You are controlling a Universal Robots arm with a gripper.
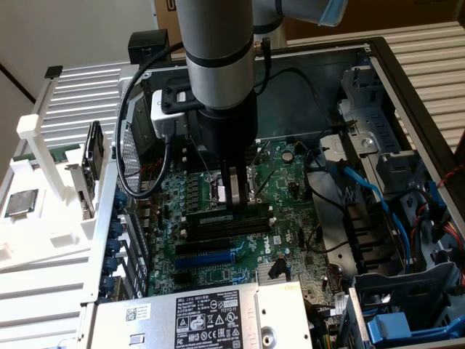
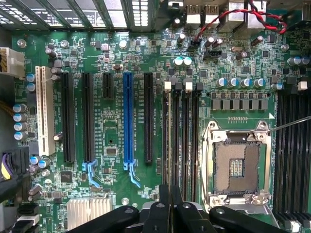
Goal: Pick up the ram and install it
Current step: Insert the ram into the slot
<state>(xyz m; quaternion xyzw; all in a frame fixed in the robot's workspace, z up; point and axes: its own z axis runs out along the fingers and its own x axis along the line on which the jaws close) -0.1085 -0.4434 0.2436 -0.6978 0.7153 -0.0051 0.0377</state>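
Kid: Gripper (image 1: 232, 204), are its fingers apart?
Pal: No. They pinch the ram (image 1: 216, 217), the thin green stick.
Kid: Where is the ram?
Pal: Low over the long black slots (image 1: 225, 230) on the big green board (image 1: 290, 182), next to the square socket (image 2: 238, 165). From the wrist view it looks like a thin edge between the fingers. I cannot tell if it touches a slot.

A white ribbed surface (image 1: 429, 58) lies far on the exterior view's right, and the same ribbing appears far on the exterior view's left. Behind it, at the far edge, stands a brown cardboard box (image 1: 392, 18). At the far left a plain pale surface (image 1: 29, 36) is crossed by one dark diagonal line; wall or floor, I cannot tell. The light is even and soft, without hard shadows.
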